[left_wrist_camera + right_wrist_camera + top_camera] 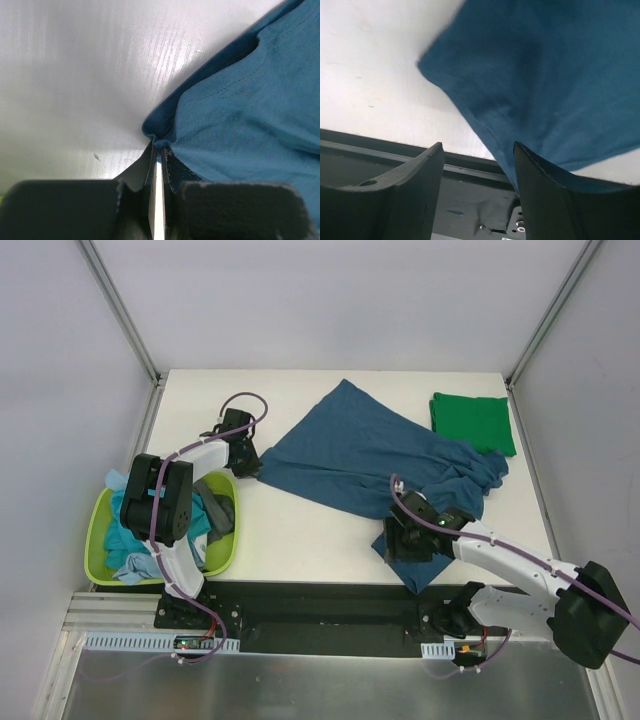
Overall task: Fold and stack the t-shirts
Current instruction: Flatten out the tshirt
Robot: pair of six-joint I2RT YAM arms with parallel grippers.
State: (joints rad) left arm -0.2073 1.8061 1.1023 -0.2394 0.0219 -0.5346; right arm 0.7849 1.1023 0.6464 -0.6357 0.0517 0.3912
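Note:
The dark teal-blue t-shirt (370, 455) lies spread and rumpled across the middle of the table. My left gripper (247, 468) is shut on its left corner, low over the table. The left wrist view shows the pinched fold at the fingertips (159, 145) and the shirt (240, 115) running off to the right. My right gripper (405, 545) is open over the shirt's near corner. In the right wrist view (477, 150) the shirt (545, 75) hangs before the jaws, its edge against the right finger (540, 180). A bright green t-shirt (473, 422) lies folded at the far right.
The lime-green basket (92, 540) stands at the near left, by the left arm, with light turquoise (130, 540) and dark grey (205, 520) shirts in it. A black strip (320, 605) runs along the table's near edge, just under the right gripper. Grey walls enclose the table.

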